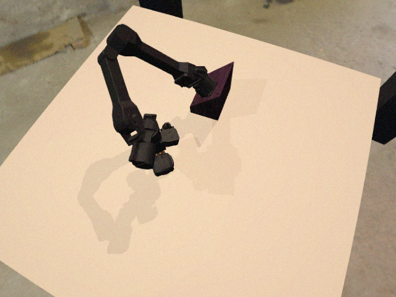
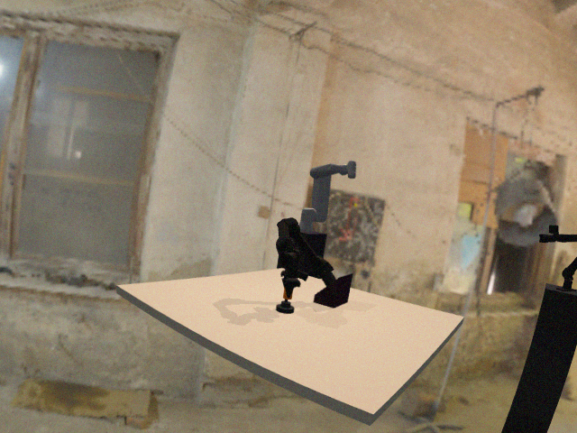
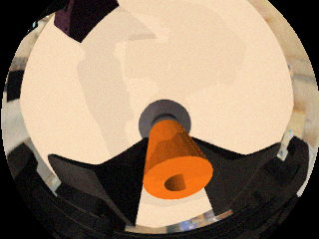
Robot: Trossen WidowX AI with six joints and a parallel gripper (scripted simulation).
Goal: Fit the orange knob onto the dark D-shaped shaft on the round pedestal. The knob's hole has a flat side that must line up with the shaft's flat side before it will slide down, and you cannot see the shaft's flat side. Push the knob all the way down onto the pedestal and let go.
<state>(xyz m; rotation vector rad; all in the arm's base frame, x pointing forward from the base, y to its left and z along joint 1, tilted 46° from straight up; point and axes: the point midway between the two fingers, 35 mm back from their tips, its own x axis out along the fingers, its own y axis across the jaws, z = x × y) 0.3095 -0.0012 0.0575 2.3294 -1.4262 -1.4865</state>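
I have the pale table (image 1: 288,192) filling most of the top view, a broad square slab with grey edges. On it the black arm (image 1: 111,80) rises from a dark purple wedge-shaped base (image 1: 220,96) that sits nearer the far edge than the near one, then folds back over itself and reaches down toward the middle of the table, a little toward the left edge. Its shadow falls on the top toward the near left corner.

From the exterior view I see the gripper (image 2: 288,285) pointing straight down over the round pedestal (image 2: 284,308), which stands on the table just beside the base, on its left. The jaws are clenched on the orange knob (image 3: 174,159), holding it by its sides with the holed end facing my wrist camera. In the wrist view the knob's far end lies directly over the pedestal's grey ring, and in the exterior view the knob hangs just above the pedestal. The knob covers the shaft from me, so I cannot tell whether it has started onto it.
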